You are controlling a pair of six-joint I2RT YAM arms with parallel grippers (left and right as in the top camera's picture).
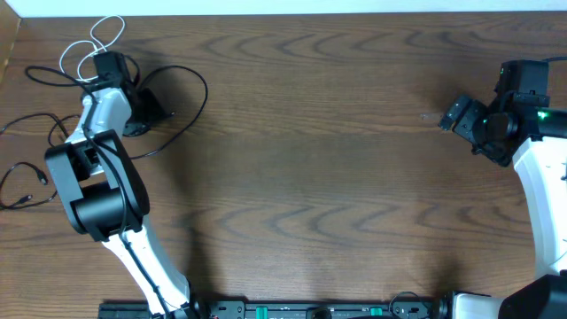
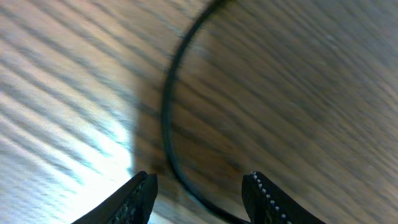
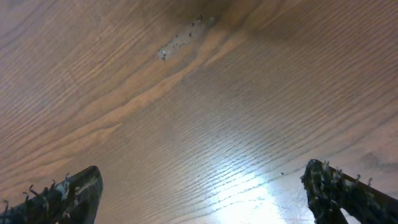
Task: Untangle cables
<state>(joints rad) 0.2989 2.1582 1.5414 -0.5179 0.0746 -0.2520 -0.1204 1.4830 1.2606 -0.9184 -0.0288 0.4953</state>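
On the wooden surface [image 1: 337, 159] the cables lie bunched at the far left. The white cable [image 1: 93, 40] loops near the top left corner, beside the left arm's wrist. One black cable [image 1: 197, 97] sweeps in a wide curve around the left gripper [image 1: 142, 113]. A second black cable [image 1: 27, 190] trails by the left edge. Where the cords cross under the arm cannot be told.

In the left wrist view the left gripper's jaws stand apart, with the black cable lying between them on the wood, not clamped. The right gripper [image 3: 202, 186] hovers well apart at the right side, its jaws wide apart over bare wood.
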